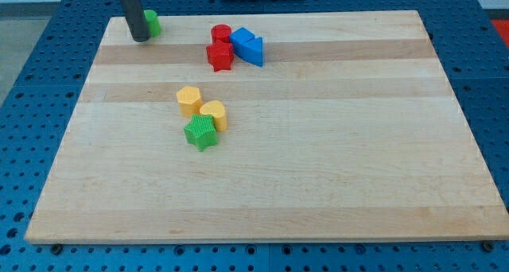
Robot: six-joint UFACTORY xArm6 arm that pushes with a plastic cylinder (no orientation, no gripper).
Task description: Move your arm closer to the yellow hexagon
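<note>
The yellow hexagon lies left of the board's middle. A second yellow block touches its lower right, and a green star-shaped block sits just below that. My tip stands at the board's top left corner, far up and to the left of the yellow hexagon. A green block sits right beside the rod, on its right, partly hidden by it.
Near the top middle a red cylinder and a red block sit together with two blue blocks. The wooden board lies on a blue perforated table.
</note>
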